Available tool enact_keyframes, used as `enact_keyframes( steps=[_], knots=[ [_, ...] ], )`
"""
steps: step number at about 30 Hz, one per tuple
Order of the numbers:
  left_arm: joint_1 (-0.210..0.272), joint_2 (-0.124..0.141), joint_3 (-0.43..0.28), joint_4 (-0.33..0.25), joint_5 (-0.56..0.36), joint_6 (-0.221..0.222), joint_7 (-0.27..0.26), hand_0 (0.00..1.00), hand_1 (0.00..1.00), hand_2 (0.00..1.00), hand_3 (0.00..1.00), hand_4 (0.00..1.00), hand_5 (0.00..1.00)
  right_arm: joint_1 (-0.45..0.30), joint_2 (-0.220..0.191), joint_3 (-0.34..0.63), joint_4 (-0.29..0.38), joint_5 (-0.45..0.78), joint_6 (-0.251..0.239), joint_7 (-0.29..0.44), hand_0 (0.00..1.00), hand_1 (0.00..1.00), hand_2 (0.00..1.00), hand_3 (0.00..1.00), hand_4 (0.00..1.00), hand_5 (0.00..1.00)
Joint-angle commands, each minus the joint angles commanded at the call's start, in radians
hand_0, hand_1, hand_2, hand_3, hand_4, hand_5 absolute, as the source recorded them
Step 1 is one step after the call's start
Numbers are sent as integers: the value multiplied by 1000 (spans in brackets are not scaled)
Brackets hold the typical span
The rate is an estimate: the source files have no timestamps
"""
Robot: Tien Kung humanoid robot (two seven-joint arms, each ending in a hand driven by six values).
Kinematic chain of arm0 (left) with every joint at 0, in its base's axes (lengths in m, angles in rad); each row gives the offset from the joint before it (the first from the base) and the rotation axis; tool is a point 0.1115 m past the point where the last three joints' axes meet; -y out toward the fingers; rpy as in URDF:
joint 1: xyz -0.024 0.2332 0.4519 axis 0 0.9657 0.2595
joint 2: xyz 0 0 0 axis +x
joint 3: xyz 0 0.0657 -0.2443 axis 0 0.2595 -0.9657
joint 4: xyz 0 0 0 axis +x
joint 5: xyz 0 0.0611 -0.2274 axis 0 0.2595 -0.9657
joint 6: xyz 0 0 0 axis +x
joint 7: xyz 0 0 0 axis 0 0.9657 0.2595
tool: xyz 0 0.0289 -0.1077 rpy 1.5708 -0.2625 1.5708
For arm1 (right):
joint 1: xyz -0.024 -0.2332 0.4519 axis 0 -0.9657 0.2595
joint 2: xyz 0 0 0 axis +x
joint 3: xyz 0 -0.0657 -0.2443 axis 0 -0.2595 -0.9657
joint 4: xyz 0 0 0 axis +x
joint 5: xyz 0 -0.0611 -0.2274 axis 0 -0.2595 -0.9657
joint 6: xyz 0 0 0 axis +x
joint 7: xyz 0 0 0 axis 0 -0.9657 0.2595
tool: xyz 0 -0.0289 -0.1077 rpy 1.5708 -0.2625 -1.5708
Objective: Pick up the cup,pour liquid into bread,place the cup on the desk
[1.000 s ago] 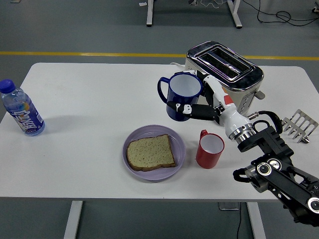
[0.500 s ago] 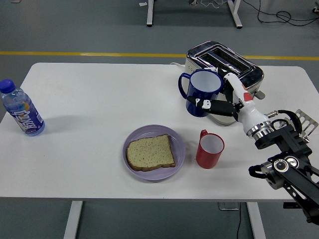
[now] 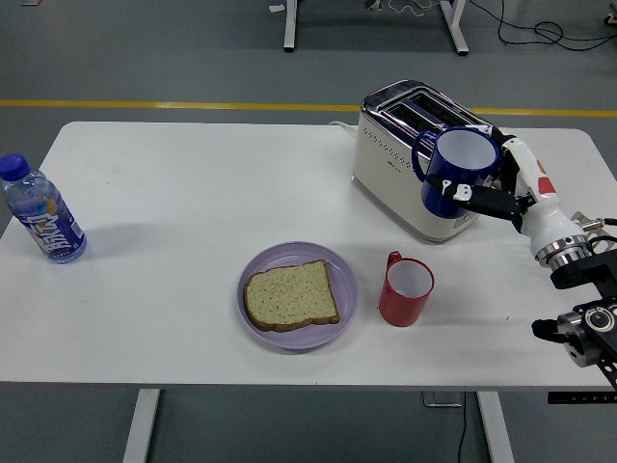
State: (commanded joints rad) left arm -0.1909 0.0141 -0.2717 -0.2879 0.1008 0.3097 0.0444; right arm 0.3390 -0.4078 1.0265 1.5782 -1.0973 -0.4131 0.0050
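The right robot hand (image 3: 482, 196) was closed around the blue cup (image 3: 456, 173), its dark fingers (image 3: 490, 203) wrapped about the lower wall, and it held the cup upright in the air in front of the toaster (image 3: 413, 164), toward the desk's (image 3: 174, 241) far right corner. The cup's handle pointed left (toward the toaster's side). No left arm was in view. The bread (image 3: 291, 295) lay flat on the purple plate (image 3: 339, 272) near the middle of the desk's near edge, with a red mug (image 3: 405, 288) just beside the plate on its right. A water bottle (image 3: 40, 210) stood at the left edge. Judged by the cup standing level and well apart from the bread, the step in hand appeared to be the set-down. The next move would call for lowering the cup onto bare desk right of the toaster, clear of its body and the red mug, then loosening the fingers.
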Motion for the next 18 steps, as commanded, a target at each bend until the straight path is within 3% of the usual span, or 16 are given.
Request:
enact_keyframes(
  steps=[18],
  knots=[
    [5, -2, -19, 1, 33, -1, 12, 684, 693, 698, 551, 255, 998, -177, 4, 167, -49, 6, -11, 19, 337, 288, 439, 476, 788, 48]
  ],
)
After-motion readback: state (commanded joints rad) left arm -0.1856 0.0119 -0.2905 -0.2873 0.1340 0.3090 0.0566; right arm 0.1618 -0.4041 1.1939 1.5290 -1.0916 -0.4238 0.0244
